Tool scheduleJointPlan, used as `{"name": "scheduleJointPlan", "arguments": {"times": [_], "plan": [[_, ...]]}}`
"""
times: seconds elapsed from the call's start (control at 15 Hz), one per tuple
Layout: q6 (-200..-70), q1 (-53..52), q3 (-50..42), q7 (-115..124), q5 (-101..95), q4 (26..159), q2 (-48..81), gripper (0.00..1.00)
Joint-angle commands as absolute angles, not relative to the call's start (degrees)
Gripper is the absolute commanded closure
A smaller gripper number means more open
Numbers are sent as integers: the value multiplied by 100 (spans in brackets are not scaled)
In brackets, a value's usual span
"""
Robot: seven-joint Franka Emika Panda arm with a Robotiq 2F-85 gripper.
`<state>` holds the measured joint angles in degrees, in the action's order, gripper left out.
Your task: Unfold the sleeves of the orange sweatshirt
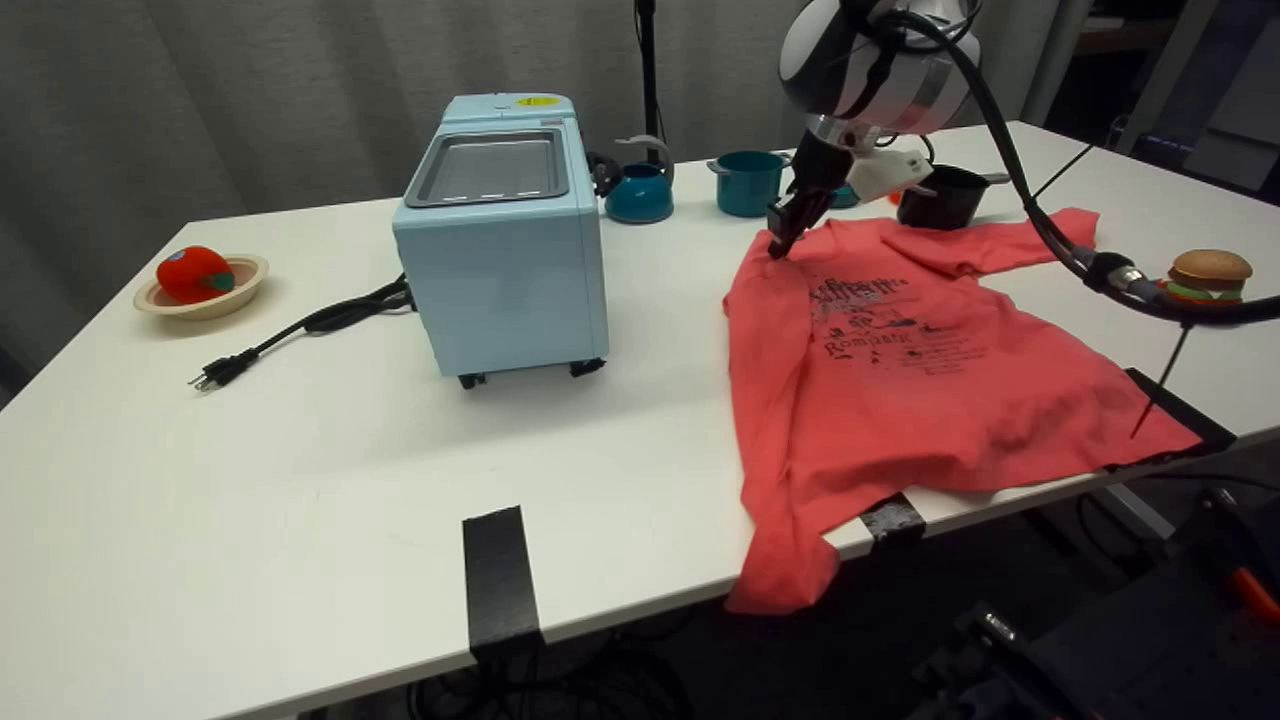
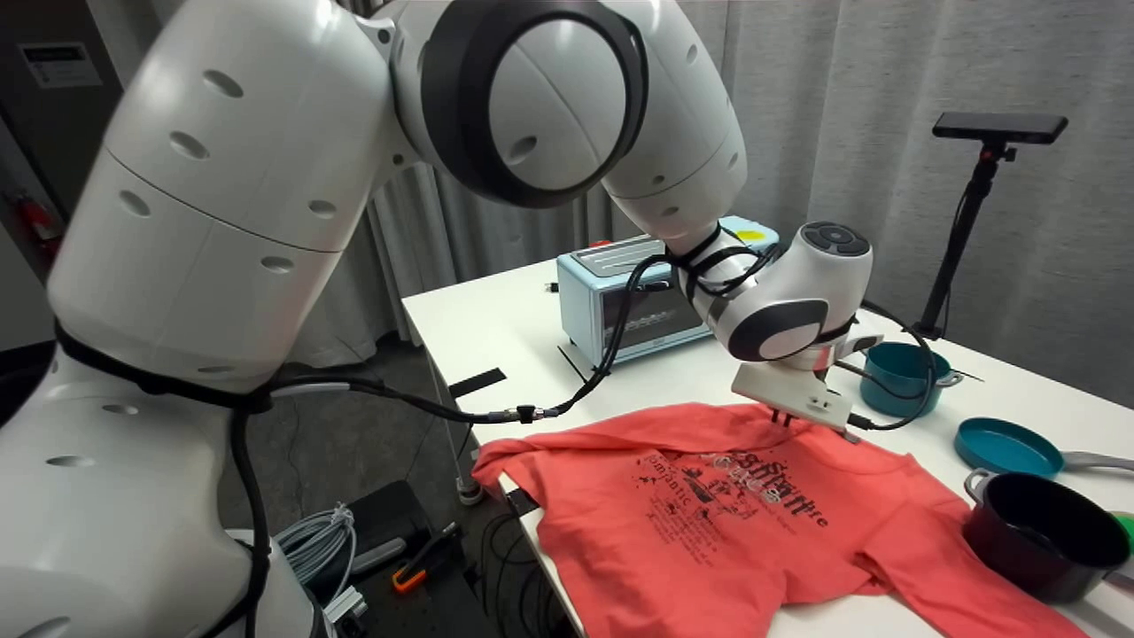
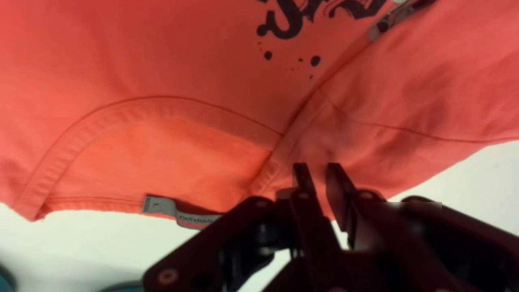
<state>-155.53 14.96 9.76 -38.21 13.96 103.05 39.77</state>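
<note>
The orange sweatshirt [image 1: 930, 390] lies print up on the table; it also shows in an exterior view [image 2: 673, 549] and the wrist view [image 3: 194, 61]. One sleeve [image 1: 775, 430] lies lengthwise along the body's side, and its end hangs over the table edge. The other sleeve [image 1: 1035, 245] stretches out towards the black pot. In the wrist view, a folded flap beside the collar covers part of the print. My gripper [image 3: 317, 166] is partly open, its fingertips a small gap apart over the cloth beside the collar. It is at the shoulder in both exterior views [image 1: 780, 243] [image 2: 781, 416]; contact is unclear.
A light-blue toaster oven [image 1: 510, 270] stands beside the sweatshirt. A black pot [image 2: 1045, 532], a teal pan [image 2: 1005, 447], a teal pot [image 1: 748, 185] and a teal kettle [image 1: 640, 192] stand behind. A toy burger [image 1: 1208, 275] and a bowl [image 1: 245, 285] holding a red object are farther off.
</note>
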Motion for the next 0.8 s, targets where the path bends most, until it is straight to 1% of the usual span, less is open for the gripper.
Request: {"name": "scheduleJointPlan", "arguments": {"times": [0.0, 0.33, 0.47, 0.73], "plan": [[-15218, 1558, 979, -3695, 1151, 10093, 4047, 52], [-15113, 1555, 963, -3747, 1102, 10043, 4060, 13], [-15116, 1575, 987, -3781, 1114, 10033, 4065, 0], [-15178, 1598, 1015, -3863, 1113, 10020, 4082, 0]]}}
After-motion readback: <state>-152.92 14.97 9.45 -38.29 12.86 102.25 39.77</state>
